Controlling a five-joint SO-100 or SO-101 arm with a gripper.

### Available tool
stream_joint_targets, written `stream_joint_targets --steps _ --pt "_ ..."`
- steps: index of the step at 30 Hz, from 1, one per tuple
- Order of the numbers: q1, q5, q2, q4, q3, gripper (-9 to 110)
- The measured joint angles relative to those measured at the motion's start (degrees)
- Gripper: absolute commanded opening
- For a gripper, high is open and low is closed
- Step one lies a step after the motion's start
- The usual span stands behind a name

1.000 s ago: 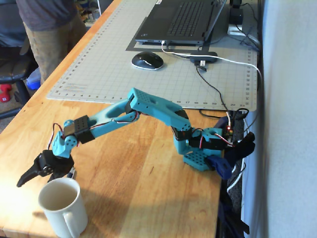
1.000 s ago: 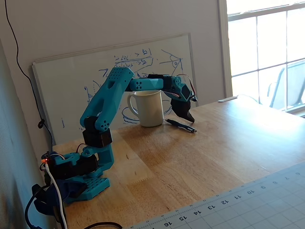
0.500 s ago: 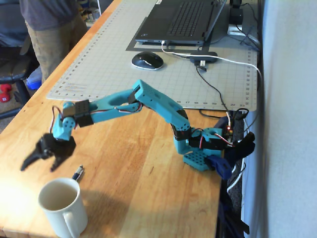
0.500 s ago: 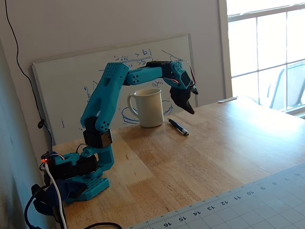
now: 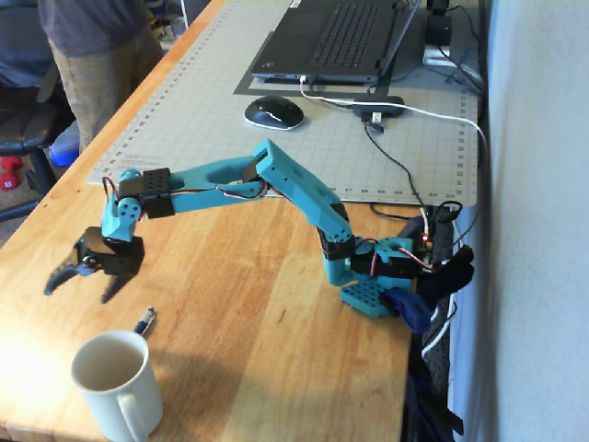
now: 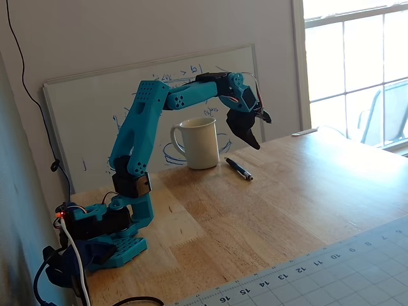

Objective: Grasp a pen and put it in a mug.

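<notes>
On the bench:
Pen (image 6: 238, 169): lies flat just beside the mug (image 6: 199, 143), ungrasped.
Hand (image 5: 83, 283): raised above the bench, jaws spread, empty.
Risk: a descending fingertip could roll the slim pen away or knock the mug.

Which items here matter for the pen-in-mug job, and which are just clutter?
Job:
- pen, lying on the table beside the mug
- mug, upright, nothing visible inside
- gripper, jaws open, empty, raised above the table

Clutter:
- laptop
- mouse
- cutting mat
- whiteboard
- cables
</notes>
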Motion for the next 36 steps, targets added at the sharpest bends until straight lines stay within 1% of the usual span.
stream_joint_targets --steps 7,13,16,20,31,36 --pt "0.0 19.2 1.8 10.6 0.0 36" --pt "0.0 35.8 2.1 12.8 0.0 36" --pt "-0.1 41.0 2.1 13.3 0.0 36" --pt "-1.8 43.1 2.1 13.3 1.3 36" --pt "-4.9 44.1 2.1 13.3 13.1 36" --pt "-5.6 44.1 2.1 13.3 13.8 36"
